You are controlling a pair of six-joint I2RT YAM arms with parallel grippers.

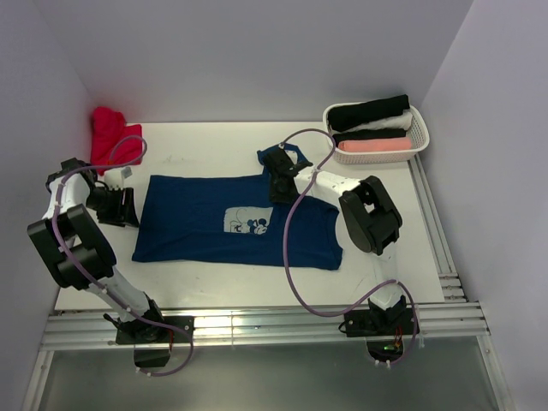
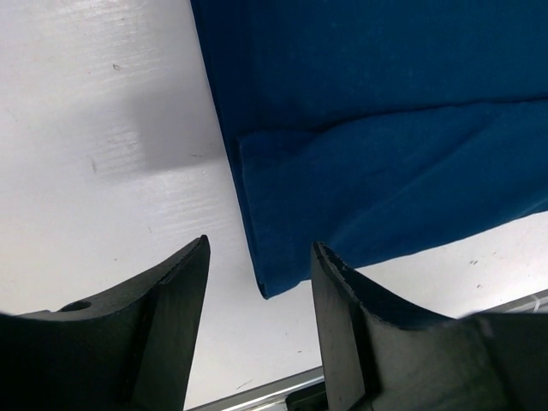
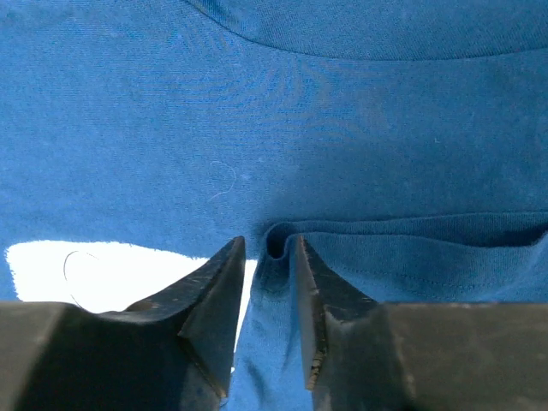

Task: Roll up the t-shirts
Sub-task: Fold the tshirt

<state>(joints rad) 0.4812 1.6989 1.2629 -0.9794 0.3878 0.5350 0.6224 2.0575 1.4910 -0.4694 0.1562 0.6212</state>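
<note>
Setting: white table point(image 1: 214, 145) boxed in by pale lilac walls, with an aluminium rail point(image 1: 257, 324) carrying both arm bases along the near edge

Item 1: navy t-shirt point(image 1: 197, 223), mid-table, lying flat and sideways. The hem end is to the left, the collar end to the right, and the pale cartoon print point(image 1: 248, 221) faces up. One sleeve pokes out on the far side, and the near long edge shows a folded-in layer.

Handling, as judged: light, limp cloth with no stiffness that slides easily on the smooth top, so it is likely to bunch or skew if pulled from one point. The best hold looks to be the hem edge, near its corners, rolling toward the collar.

Item 2: left gripper point(image 2: 260, 244), at the hem end. Its fingers are apart with nothing between them, and the shirt's near corner lies just under the gap.

Item 3: right gripper point(image 3: 268, 244), mid-shirt by a corner of the print. Its fingers are narrowly apart with a puckered ridge of navy cloth between them. Whether they press that ridge cannot be told.

Item 4: red shirt point(image 1: 110, 133), heaped in the far left corner

Item 5: white basket point(image 1: 418, 128), far right corner, holding rolled shirts: black point(image 1: 368, 111), white point(image 1: 390, 124) and pink point(image 1: 377, 145)
</note>
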